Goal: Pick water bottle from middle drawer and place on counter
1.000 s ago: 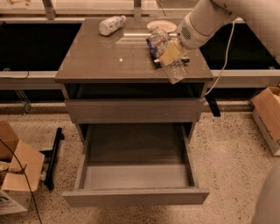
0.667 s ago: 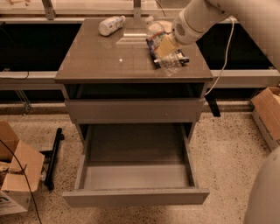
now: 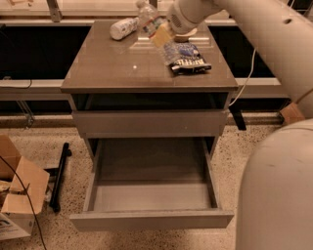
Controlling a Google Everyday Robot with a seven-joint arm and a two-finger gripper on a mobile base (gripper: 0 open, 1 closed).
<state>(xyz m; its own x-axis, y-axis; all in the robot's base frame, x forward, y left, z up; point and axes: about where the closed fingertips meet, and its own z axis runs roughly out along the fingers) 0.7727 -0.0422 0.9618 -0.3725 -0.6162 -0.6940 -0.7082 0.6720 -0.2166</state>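
Glossy grey-brown square counter (image 3: 122,68). Clear plastic water bottle (image 3: 145,14), far edge. Tan gripper (image 3: 160,35) on white arm (image 3: 254,29), holding it. Opaque white bottle (image 3: 122,28), far left corner. Dark blue snack bag (image 3: 186,56), white lettering. Plain grey middle drawer (image 3: 151,195).

- Glossy grey-brown counter (image 3: 112,73): front-left half free.
- Rear edge crowded: lying white opaque bottle (image 3: 122,28), gripper (image 3: 159,35) holding clear plastic water bottle (image 3: 145,15), dark crinkled snack bag (image 3: 188,57) at right.

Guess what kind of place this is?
Probably a robot test lab or workshop, not a home: a lone cabinet with its middle drawer open, cardboard boxes on a speckled floor, a loose cable. The gripper is over the back of the counter, holding the water bottle.
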